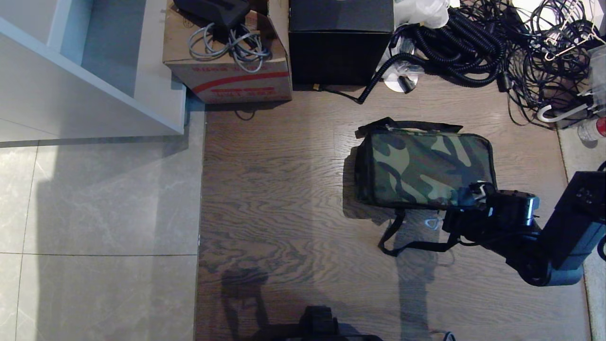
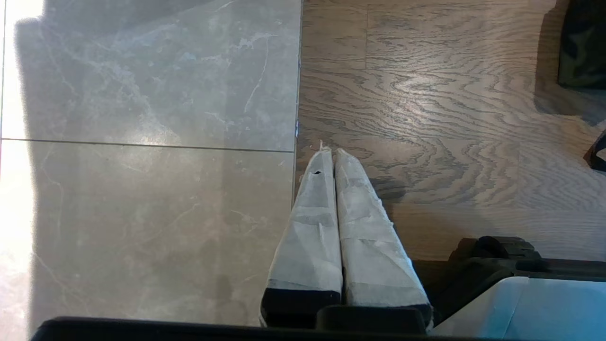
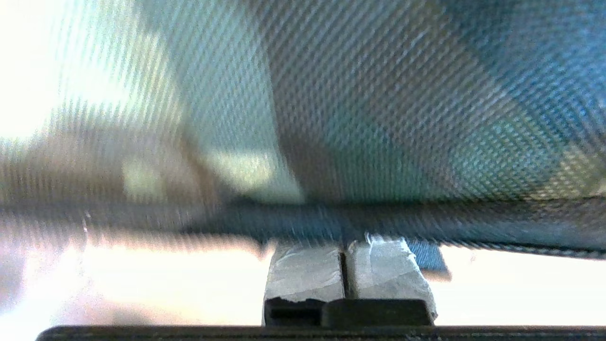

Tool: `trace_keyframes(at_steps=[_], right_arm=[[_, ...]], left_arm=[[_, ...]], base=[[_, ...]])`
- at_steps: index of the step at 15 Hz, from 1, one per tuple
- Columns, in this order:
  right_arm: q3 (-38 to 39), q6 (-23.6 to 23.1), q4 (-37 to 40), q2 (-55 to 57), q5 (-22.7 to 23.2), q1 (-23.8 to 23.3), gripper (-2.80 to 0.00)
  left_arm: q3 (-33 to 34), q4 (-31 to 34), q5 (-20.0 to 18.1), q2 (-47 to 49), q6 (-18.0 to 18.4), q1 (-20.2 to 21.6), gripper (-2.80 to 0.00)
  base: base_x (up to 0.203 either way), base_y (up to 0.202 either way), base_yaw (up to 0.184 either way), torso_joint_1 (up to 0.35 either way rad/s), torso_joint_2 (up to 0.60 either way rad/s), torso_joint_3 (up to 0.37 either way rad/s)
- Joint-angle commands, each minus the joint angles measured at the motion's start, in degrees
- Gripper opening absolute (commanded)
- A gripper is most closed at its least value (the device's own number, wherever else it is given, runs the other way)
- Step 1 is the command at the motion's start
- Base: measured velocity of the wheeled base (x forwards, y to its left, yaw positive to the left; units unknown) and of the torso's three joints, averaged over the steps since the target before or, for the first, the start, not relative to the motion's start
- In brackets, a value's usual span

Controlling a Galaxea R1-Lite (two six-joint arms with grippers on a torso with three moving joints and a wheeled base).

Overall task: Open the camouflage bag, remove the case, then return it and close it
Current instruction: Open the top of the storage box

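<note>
Green, brown and black camouflage cloth covers the boxy soft bag (image 1: 423, 169), which lies shut on the wood-grain floor (image 1: 274, 189), its lid down and its black shoulder strap (image 1: 402, 237) trailing toward the robot. The right gripper (image 1: 473, 192) is at the bag's near right corner, and in the right wrist view its taped fingers (image 3: 303, 270) are pressed together with their tips against the dark piping (image 3: 426, 222) along the lid edge; whether they have caught the zip pull or only trim I cannot tell, as whatever sits at the tips is hidden. The left gripper (image 2: 331, 156) hangs parked and closed over the seam between grey tile and wood, well apart from the bag. No case is visible, so presumably it is inside. As I judge it, the step in hand is opening the zip, so the pull should follow the line of the piping round the corner, not lift upward, since a soft bag will simply drag or rise with the claw. If the fabric bunches ahead of the fingers, the grip is probably on cloth and needs retaking.
</note>
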Motion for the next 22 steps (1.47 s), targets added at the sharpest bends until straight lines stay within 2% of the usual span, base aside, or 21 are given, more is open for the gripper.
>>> trace_keyframes(at_steps=[1, 4, 6, 9, 13, 14, 18, 22], right_arm=[[3.19, -3.92, 4.46, -5.54, 4.96, -1.44, -2.8], [5.35, -1.17, 5.54, -7.55, 5.41, -0.02, -2.8], [6.48, 3.23, 5.54, -7.86, 4.4, 3.43, -2.8], [6.05, 9.37, 5.67, -6.4, -3.15, 8.43, -2.8], [5.41, 11.72, 5.36, -4.77, -5.7, 10.65, -2.8], [5.33, 11.61, 5.36, -4.55, -5.73, 10.59, 0.0], [5.97, 10.3, 6.15, -4.25, -7.7, 10.59, 0.0], [9.51, 5.06, 10.01, -8.64, -7.74, 10.35, 0.0]], left_arm=[[0.0, 0.02, 0.02, 0.0, -0.02, 0.01, -2.8], [0.0, 0.02, 0.02, 0.0, -0.02, 0.01, -2.8], [0.0, 0.02, 0.02, 0.0, -0.02, 0.01, -2.8], [0.0, 0.02, 0.02, 0.0, -0.02, 0.01, -2.8], [0.0, 0.02, 0.02, 0.0, -0.02, 0.01, -2.8], [0.0, 0.02, 0.02, 0.0, -0.02, 0.01, -2.8], [0.0, 0.02, 0.02, 0.0, -0.02, 0.01, -2.8], [0.0, 0.02, 0.02, 0.0, -0.02, 0.01, -2.8]], base=[[0.0, 0.0, 0.0, 0.0, 0.0, 0.0], [0.0, 0.0, 0.0, 0.0, 0.0, 0.0], [0.0, 0.0, 0.0, 0.0, 0.0, 0.0], [0.0, 0.0, 0.0, 0.0, 0.0, 0.0], [0.0, 0.0, 0.0, 0.0, 0.0, 0.0], [0.0, 0.0, 0.0, 0.0, 0.0, 0.0], [0.0, 0.0, 0.0, 0.0, 0.0, 0.0], [0.0, 0.0, 0.0, 0.0, 0.0, 0.0]])
